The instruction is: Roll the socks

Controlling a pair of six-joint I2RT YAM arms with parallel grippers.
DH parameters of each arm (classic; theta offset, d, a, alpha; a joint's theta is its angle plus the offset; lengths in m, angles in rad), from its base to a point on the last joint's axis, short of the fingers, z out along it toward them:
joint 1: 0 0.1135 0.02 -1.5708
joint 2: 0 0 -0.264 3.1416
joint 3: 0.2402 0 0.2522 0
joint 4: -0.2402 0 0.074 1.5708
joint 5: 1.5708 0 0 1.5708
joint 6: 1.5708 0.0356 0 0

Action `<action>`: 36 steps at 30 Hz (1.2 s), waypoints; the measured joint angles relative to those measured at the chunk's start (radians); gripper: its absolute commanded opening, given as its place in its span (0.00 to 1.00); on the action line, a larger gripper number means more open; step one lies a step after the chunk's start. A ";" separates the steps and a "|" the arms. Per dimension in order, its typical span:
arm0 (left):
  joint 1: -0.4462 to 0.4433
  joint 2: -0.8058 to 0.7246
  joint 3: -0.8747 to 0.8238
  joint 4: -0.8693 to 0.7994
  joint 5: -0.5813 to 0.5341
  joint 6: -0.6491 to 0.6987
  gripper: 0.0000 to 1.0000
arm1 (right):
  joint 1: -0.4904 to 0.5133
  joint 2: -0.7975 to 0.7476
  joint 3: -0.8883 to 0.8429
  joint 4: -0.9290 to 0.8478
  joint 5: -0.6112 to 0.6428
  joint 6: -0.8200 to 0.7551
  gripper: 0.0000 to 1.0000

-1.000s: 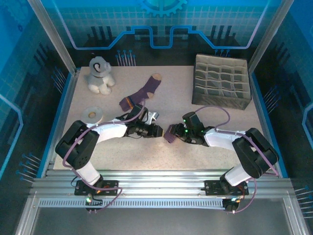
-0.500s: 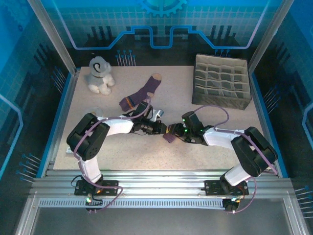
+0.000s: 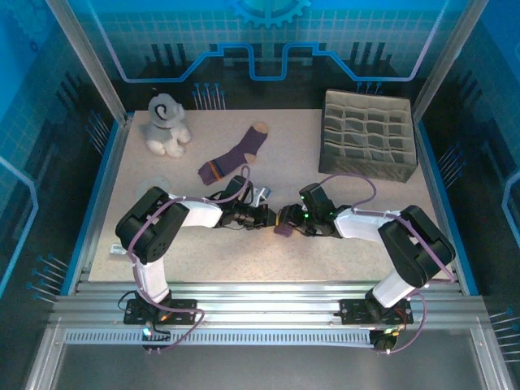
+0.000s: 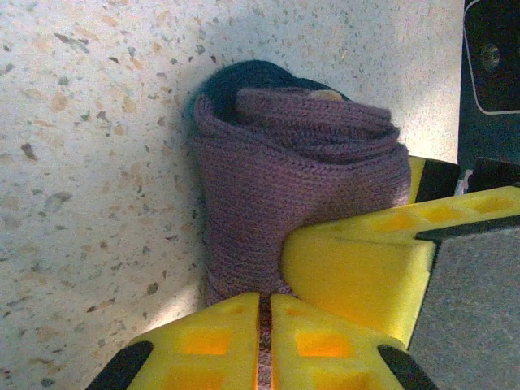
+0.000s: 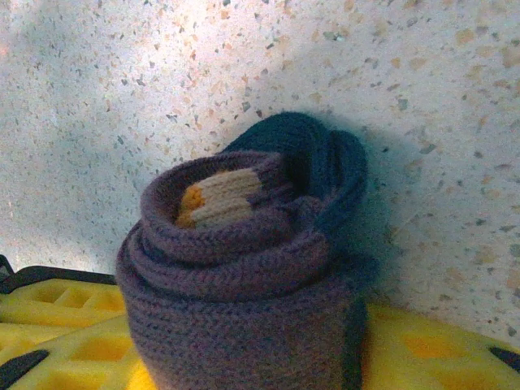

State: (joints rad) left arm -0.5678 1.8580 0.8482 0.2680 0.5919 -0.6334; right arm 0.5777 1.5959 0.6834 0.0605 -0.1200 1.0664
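at the middle of the table (image 3: 244, 260), between the two grippers, stands the rolled sock (image 3: 283, 222), a tight purple knit bundle resting on its end; in the right wrist view the rolled sock (image 5: 236, 284) shows a tan and orange patch in the centre of the coil and a dark navy fold at its far side, and in the left wrist view the rolled sock (image 4: 301, 179) shows the same navy part at its top

the right gripper (image 3: 295, 219) has the bundle between its yellow fingers (image 5: 65, 325), one on each side and touching the knit

the left gripper (image 4: 265, 307) has its fingers drawn almost together, with a thin strip of purple knit caught in the slit at the bundle's lower edge

the flat sock (image 3: 236, 154) lies stretched out farther back on the table, well apart from the bundle, tan toe pointing away

a grey plush toy (image 3: 166, 126) sits in the far left corner and a grey divided box (image 3: 366, 168) at the far right
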 measured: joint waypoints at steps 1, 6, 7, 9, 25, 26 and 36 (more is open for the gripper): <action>0.000 0.001 0.000 0.002 0.000 -0.002 0.07 | 0.000 0.003 0.006 -0.006 0.000 -0.002 0.51; 0.000 0.002 -0.006 0.008 -0.001 -0.013 0.07 | 0.005 0.018 0.031 -0.037 -0.001 -0.010 0.48; 0.000 0.002 -0.008 0.010 -0.002 -0.015 0.07 | 0.005 0.023 0.038 -0.044 -0.002 -0.014 0.48; 0.000 0.004 -0.010 0.014 -0.003 -0.016 0.07 | 0.005 0.031 0.051 -0.061 -0.006 -0.020 0.50; 0.006 0.013 -0.034 0.056 -0.009 -0.022 0.05 | 0.015 0.101 0.179 -0.218 -0.012 -0.068 0.29; 0.006 0.013 -0.034 0.055 -0.009 -0.022 0.05 | 0.017 0.106 0.186 -0.220 -0.013 -0.071 0.26; 0.007 -0.014 -0.042 0.011 -0.016 0.008 0.05 | 0.029 0.112 0.233 -0.289 0.001 -0.163 0.12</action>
State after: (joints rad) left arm -0.5606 1.8439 0.8062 0.2790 0.5758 -0.6250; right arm 0.6071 1.7077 0.9161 -0.2287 -0.1192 0.9031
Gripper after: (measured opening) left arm 0.048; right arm 0.332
